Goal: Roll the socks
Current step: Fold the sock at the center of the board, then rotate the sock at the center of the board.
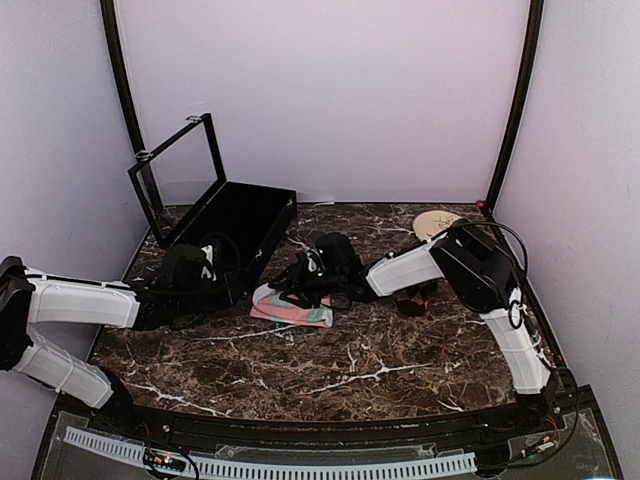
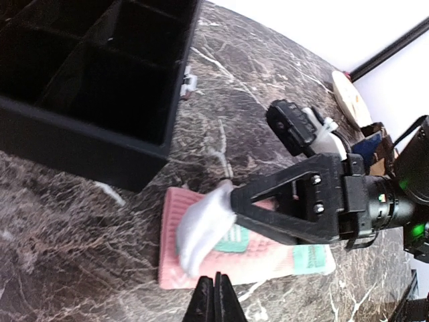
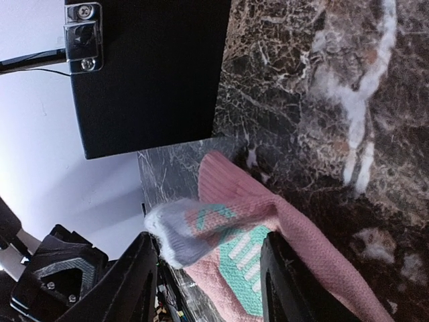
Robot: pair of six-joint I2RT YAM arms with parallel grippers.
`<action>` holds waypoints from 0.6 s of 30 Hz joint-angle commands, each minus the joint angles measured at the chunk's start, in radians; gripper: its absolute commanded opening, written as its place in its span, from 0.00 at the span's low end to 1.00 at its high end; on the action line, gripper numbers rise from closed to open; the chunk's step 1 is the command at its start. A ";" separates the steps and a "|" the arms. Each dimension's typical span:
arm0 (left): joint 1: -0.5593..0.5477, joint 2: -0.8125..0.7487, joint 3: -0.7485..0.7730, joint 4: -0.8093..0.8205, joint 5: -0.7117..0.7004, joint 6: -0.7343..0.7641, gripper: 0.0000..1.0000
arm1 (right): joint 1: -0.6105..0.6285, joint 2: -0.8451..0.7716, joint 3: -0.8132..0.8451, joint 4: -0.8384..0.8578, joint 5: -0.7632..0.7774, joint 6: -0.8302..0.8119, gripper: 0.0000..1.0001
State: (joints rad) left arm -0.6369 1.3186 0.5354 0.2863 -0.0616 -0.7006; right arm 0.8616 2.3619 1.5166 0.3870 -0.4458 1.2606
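Observation:
The pink sock [image 1: 292, 308] with green patches lies flat on the marble table [image 1: 350, 370], in front of the black box. Its grey toe [image 3: 175, 231] is folded back over the pink body and stands loose in the air. My right gripper [image 3: 208, 282] is open, one finger on either side of that toe, gripping nothing. From the left, my left gripper [image 2: 215, 298] is shut and empty, its tip at the sock's [image 2: 268, 265] near edge. A dark and tan bundle [image 1: 415, 298] lies under the right forearm.
An open black compartment box [image 1: 240, 225] with a raised lid stands at the back left, close behind the sock. A round tan plate [image 1: 437, 222] lies at the back right. A dark blue object [image 2: 365, 144] shows behind the right arm.

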 commanded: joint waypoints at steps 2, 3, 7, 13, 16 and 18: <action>-0.004 0.068 0.100 -0.048 0.108 0.125 0.00 | 0.010 -0.015 -0.008 -0.021 0.050 -0.028 0.50; -0.011 0.088 0.114 -0.050 0.120 0.135 0.00 | 0.010 -0.015 -0.013 -0.012 0.054 -0.026 0.50; -0.042 0.161 0.149 -0.048 0.141 0.166 0.00 | 0.010 -0.022 -0.039 0.028 0.059 -0.003 0.50; -0.065 0.213 0.179 -0.052 0.142 0.187 0.00 | 0.007 -0.031 -0.090 0.056 0.067 0.012 0.50; -0.068 0.230 0.192 -0.070 0.139 0.187 0.00 | 0.007 -0.030 -0.105 0.065 0.064 0.013 0.50; -0.067 0.240 0.200 -0.090 0.116 0.184 0.00 | 0.007 -0.032 -0.110 0.064 0.064 0.006 0.50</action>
State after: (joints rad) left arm -0.7013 1.5482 0.7013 0.2375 0.0704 -0.5354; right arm 0.8661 2.3463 1.4445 0.4839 -0.4034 1.2697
